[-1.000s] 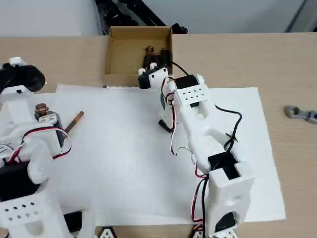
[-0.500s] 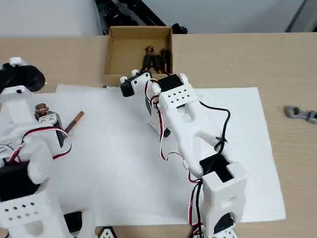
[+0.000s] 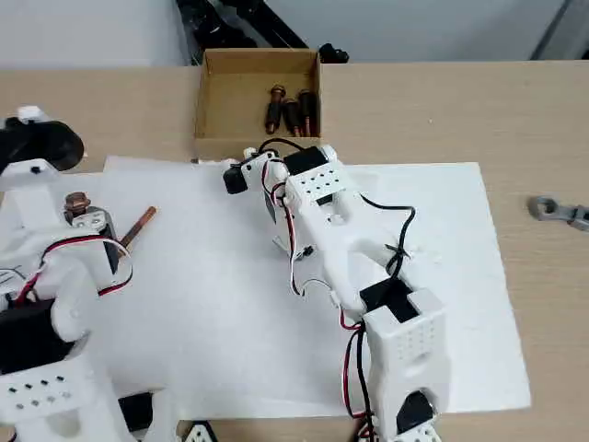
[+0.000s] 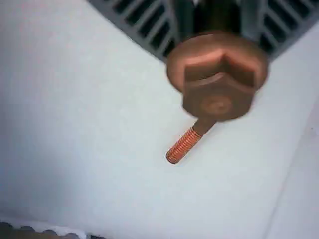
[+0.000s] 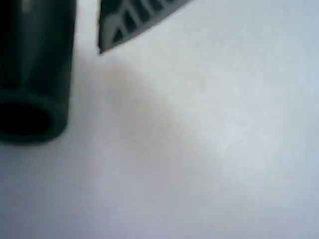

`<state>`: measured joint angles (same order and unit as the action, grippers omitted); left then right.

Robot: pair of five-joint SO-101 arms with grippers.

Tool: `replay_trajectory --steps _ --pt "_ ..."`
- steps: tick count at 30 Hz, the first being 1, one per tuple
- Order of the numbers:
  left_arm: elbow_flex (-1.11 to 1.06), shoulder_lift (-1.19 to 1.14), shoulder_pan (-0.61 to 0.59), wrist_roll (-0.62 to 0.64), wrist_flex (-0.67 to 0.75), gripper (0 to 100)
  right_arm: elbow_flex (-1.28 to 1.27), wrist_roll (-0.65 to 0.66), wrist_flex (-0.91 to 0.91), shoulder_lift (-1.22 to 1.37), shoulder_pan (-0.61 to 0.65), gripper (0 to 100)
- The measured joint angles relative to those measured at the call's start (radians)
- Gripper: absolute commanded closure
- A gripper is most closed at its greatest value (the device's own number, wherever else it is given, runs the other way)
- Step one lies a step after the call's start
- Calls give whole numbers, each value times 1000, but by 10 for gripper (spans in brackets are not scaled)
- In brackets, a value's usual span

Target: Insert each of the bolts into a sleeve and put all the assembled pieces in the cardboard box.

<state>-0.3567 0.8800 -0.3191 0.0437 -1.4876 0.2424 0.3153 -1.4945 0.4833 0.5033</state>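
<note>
Where the wooden bench (image 3: 515,110) carries a white sheet (image 3: 202,304), the right arm stretches across the sheet with the right gripper (image 3: 244,168) near its far edge, just short of the cardboard box (image 3: 230,92); its fingers pinch a dark sleeve (image 5: 32,74) over the sheet. The box stands on the bench at that far edge and holds three assembled pieces (image 3: 293,109) side by side. At the sheet's left edge the left gripper (image 3: 87,219) has its fingers pinching a copper bolt (image 4: 217,79), head up, and a copper threaded shaft (image 3: 140,227) shows just beside it; whether it belongs to that bolt cannot be told.
</note>
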Motion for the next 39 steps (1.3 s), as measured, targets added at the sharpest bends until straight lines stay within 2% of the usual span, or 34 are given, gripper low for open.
replay_trajectory --steps 8,28,30,34,39 --pt "0 0 0 0 0 994 0 0 66 6 6 855" --pt "0 0 0 0 0 994 51 0 40 104 2 860" --pt "0 0 0 0 0 994 51 0 35 104 5 881" --pt "0 0 0 0 0 994 52 0 28 104 -2 998" --pt "0 0 0 0 0 994 52 -28 28 104 -3 995"
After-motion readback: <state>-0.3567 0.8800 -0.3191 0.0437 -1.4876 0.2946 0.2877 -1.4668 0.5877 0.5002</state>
